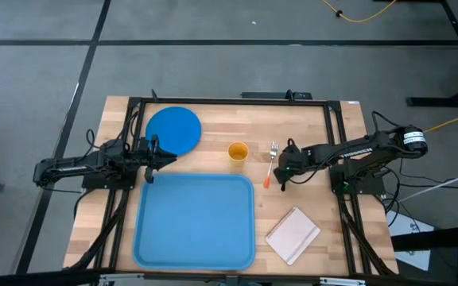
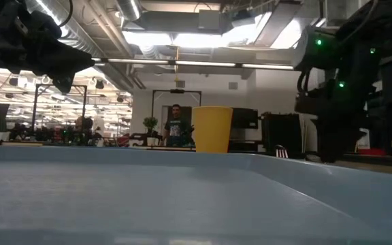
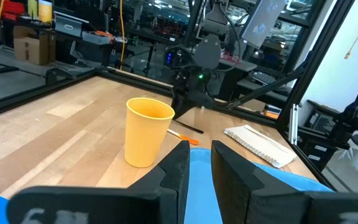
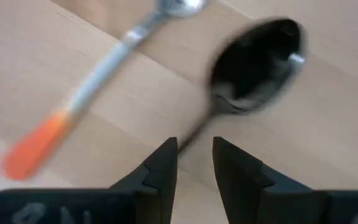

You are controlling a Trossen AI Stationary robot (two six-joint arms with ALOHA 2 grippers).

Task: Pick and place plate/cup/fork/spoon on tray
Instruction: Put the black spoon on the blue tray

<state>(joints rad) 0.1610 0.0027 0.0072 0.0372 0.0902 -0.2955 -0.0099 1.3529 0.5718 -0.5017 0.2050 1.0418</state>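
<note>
The blue plate (image 1: 173,129) lies flat at the table's far left. The orange-yellow cup (image 1: 238,152) stands upright beyond the light-blue tray (image 1: 196,221). The fork (image 1: 270,163) lies right of the cup, its orange handle tip toward the tray. My right gripper (image 1: 285,167) stands over the dark spoon (image 4: 257,62), fingers pointing down, open around its handle. My left gripper (image 1: 164,156) is part open and empty between the plate and the tray's far left corner. My right gripper (image 4: 194,155) has the spoon's thin handle (image 4: 191,138) between its two fingers, coming from above. The fingers stand across the handle. The bowl (image 4: 257,62) sticks out ahead of the fingertips, hollow side up. Whether the spoon is clear of the table I cannot tell.
A small white rectangular pad (image 1: 293,234) lies on the table right of the tray's near right corner. Black frame rails (image 1: 336,151) run along the table's left, far and right sides. A person (image 2: 175,124) stands far off in the room behind.
</note>
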